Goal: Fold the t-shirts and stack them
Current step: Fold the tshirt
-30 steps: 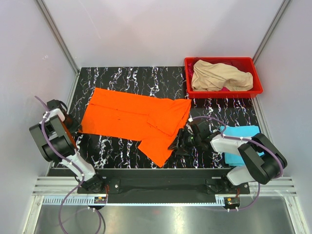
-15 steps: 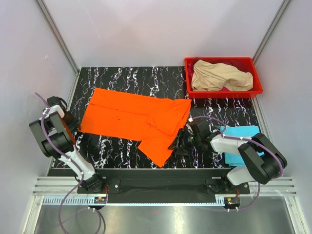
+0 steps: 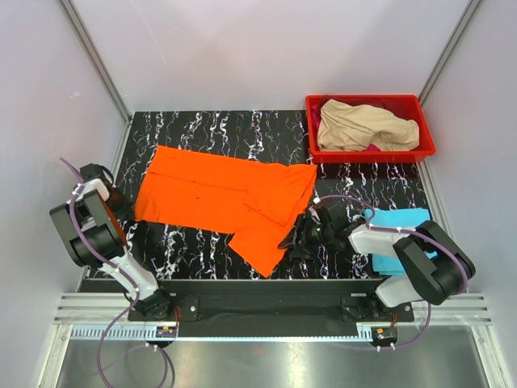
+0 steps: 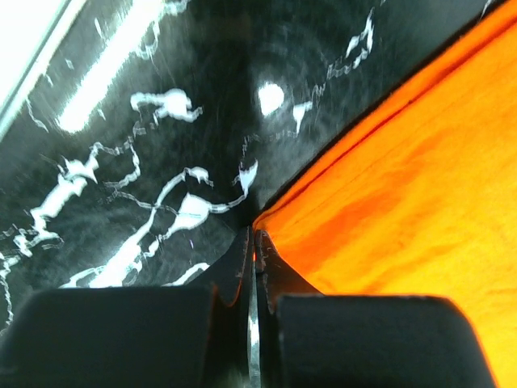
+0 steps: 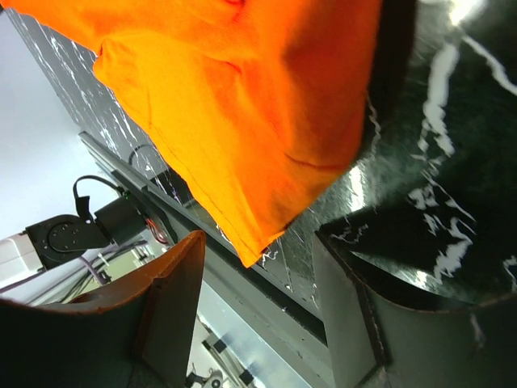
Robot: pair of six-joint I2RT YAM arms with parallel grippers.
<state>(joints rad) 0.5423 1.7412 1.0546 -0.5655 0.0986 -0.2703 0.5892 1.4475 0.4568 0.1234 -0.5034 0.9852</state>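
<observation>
Left claw (image 4: 252, 242) pinches orange t-shirt (image 3: 212, 192) corner; right claw (image 5: 258, 236) gapes wide at its hem.

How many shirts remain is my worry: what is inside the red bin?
A crumpled beige t-shirt fills the red bin; a little magenta cloth peeks out beneath it. Anything deeper is covered.

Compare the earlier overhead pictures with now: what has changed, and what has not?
The left gripper closed on the edge of the orange t-shirt. The right gripper stayed open beside it; the light blue t-shirt and the beige t-shirt did not move.
</observation>
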